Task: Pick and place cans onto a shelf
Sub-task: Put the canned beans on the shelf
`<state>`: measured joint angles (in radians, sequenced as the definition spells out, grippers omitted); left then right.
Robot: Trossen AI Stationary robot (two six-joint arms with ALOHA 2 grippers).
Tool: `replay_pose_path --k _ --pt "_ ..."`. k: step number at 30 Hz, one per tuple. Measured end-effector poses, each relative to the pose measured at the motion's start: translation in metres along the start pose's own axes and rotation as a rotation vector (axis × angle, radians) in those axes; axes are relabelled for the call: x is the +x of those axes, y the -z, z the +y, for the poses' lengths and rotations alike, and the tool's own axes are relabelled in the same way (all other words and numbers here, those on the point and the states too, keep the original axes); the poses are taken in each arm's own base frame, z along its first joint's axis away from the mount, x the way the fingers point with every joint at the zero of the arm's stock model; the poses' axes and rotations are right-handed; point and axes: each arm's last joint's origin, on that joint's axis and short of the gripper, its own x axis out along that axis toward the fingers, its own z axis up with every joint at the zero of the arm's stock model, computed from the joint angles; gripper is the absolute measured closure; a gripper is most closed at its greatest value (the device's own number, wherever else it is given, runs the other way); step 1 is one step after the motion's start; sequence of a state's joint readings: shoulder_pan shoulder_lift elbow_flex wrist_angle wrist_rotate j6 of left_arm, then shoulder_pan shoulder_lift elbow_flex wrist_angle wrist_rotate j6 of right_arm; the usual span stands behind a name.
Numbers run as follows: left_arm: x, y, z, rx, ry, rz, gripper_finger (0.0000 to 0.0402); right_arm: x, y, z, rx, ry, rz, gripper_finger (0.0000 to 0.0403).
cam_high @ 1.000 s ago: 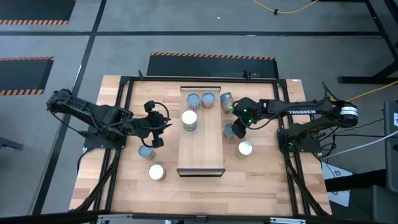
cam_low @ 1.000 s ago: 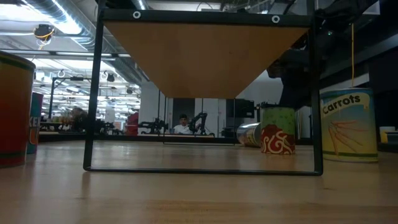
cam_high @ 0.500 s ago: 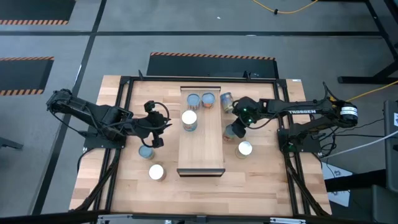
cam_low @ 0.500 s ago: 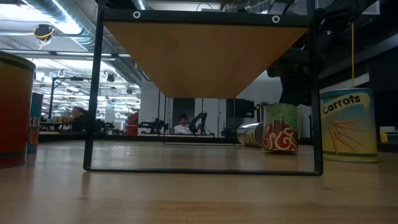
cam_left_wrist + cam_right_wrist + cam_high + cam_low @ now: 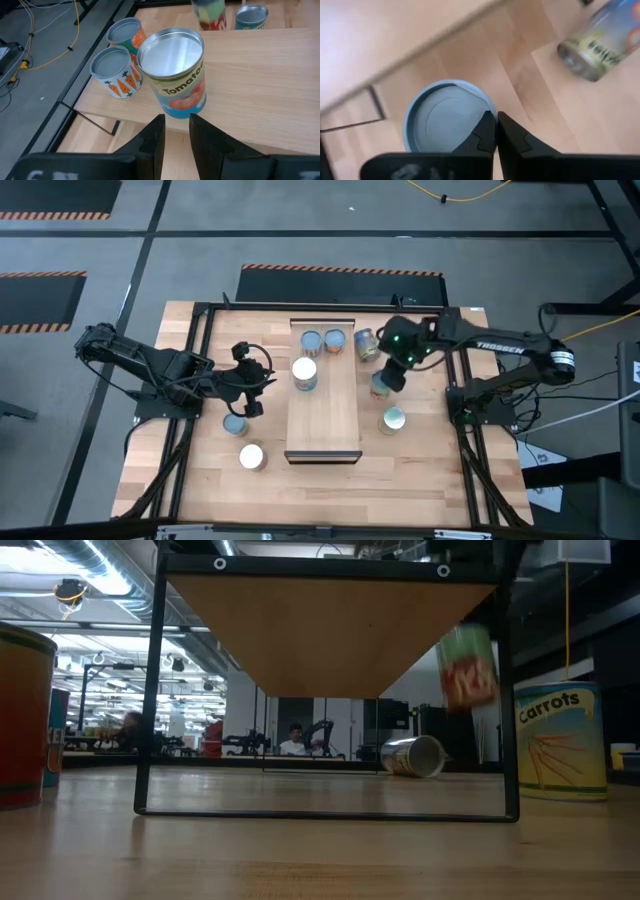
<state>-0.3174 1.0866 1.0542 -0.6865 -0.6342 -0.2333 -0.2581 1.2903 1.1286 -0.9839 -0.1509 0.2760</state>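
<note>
High view shows me the wooden bench (image 5: 420, 480) with the shelf (image 5: 325, 405) lying lengthwise down its middle, paler than the boards under it. My left arm reaches in from the left side of the bench, my right arm from the right.

I see three cans on the shelf: a carrot can and an orange-fruit can side by side at the far end, and a tomato can (image 5: 304, 372) just nearer, toward the shelf's left edge. My left gripper (image 5: 251, 404) sits beside that left edge, jaws parted a little with nothing between them; in the left wrist view the tomato can (image 5: 176, 70) stands upright just ahead of the fingertips (image 5: 156, 131), apart from them.

On the bench to the left of the shelf I see two more cans, one (image 5: 235, 425) right by the left gripper and a white-topped one (image 5: 251, 456) nearer the front. To the right of the shelf a can lies on its side (image 5: 366, 343) near the far end, and a white-topped can (image 5: 394, 419) stands nearer the front.

My right gripper (image 5: 388, 376) is between those two, jaws clenched on the rim of a green and red can (image 5: 467, 665). In the low view that can hangs tilted, clear of the bench, with the tipped can (image 5: 413, 755) lying below and to its left.
</note>
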Motion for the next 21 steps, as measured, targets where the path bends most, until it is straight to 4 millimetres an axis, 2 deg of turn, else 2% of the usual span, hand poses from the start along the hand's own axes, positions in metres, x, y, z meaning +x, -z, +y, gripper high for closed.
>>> replay_pose_path --k 6,10,15,21 --pt "0.0 0.0 0.0 0.0 0.0 0.0 0.032 -0.058 -0.026 0.015 -0.018 -0.042 -0.159 0.0392" --pt "0.0 0.0 0.0 0.0 0.0 0.0 0.032 -0.077 -0.04 0.022 -0.041 -0.084 -0.309 0.0392" --pt "0.0 0.0 0.0 0.0 0.0 0.0 0.032 -0.078 -0.055 0.026 -0.062 -0.119 -0.434 0.0392" --pt "0.0 0.0 0.0 0.0 0.0 0.0 0.032 -0.05 -0.072 0.022 -0.067 -0.089 -0.382 0.0392"
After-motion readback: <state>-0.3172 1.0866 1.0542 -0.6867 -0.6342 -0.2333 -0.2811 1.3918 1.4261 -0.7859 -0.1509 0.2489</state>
